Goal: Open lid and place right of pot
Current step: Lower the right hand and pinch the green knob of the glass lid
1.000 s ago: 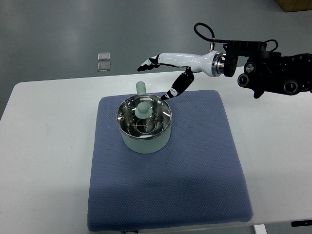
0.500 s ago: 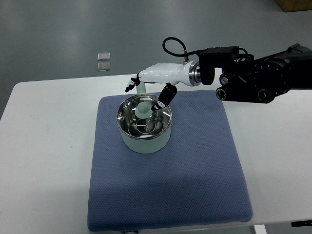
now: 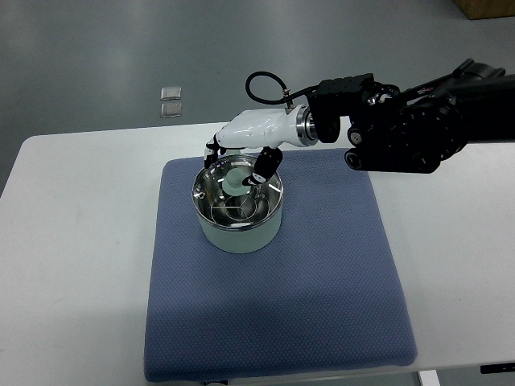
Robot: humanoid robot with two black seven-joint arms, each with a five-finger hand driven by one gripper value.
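Observation:
A pale green pot (image 3: 239, 232) stands on the back left part of a blue mat (image 3: 322, 281). Its glass lid (image 3: 233, 205) with a metal rim sits on top, with a pale green knob (image 3: 236, 178) at the centre. My right hand (image 3: 236, 163) reaches in from the right and hovers just over the knob. The fingers (image 3: 214, 150) hang down behind and left of the knob, and the thumb is to its right. They are spread and hold nothing. The hand hides the pot's handle at the back.
The mat lies on a white table (image 3: 72, 265); bare mat stretches to the right of the pot and in front of it. My black forearm (image 3: 402, 129) spans the table's back right. Two small clear pieces (image 3: 170, 102) lie on the grey floor beyond the table.
My right hand has moved left and down, from behind and right of the pot to straddling the lid's knob. Pot and lid have not moved.

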